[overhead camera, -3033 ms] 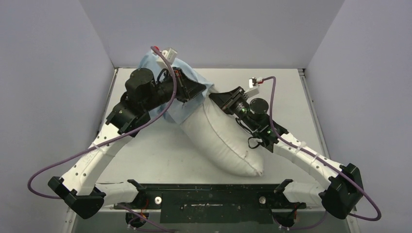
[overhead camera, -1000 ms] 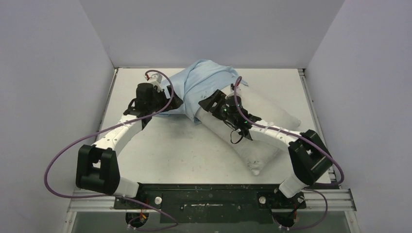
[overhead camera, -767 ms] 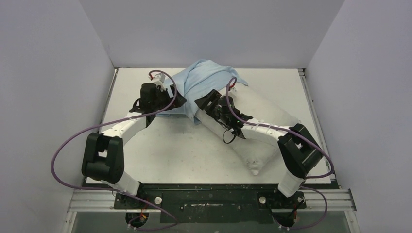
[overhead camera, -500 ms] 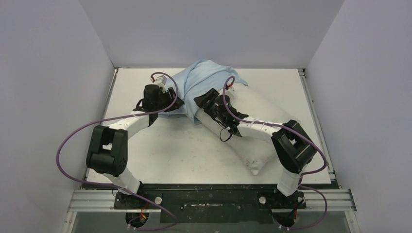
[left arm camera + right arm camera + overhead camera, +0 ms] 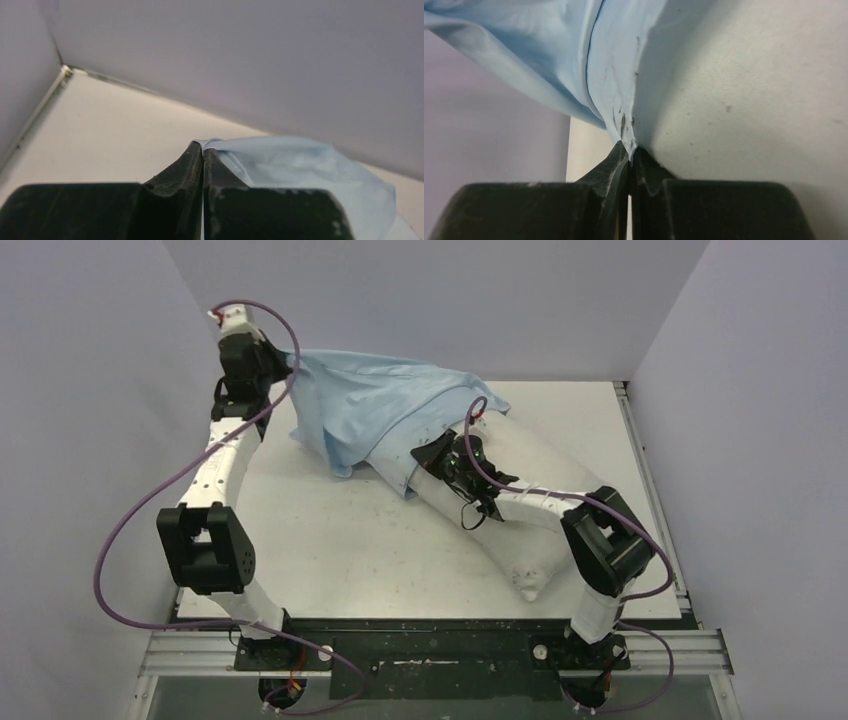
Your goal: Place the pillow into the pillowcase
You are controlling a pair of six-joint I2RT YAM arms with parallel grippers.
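The pillow (image 5: 490, 540) lies diagonally on the bench (image 5: 330, 550), with its near end toward 5 o'clock. Its far end is covered by the pillowcase (image 5: 380, 405), which stretches from the centre up toward 10 o'clock. The left fingers (image 5: 285, 362) are clenched on a pinch of the pillowcase's edge, raised high by the back-left corner. The right fingers (image 5: 428, 453) are clenched on the hem where it meets the pillow. The step in hand looks like pulling the pillowcase's loose far end out straight, its mouth already around the pillow. To do it well, the left should lift toward 10 o'clock just enough to tauten the case. Meanwhile the right should draw its side toward 5 o'clock along the pillow, slowly, so the thin cloth neither slips nor bunches.
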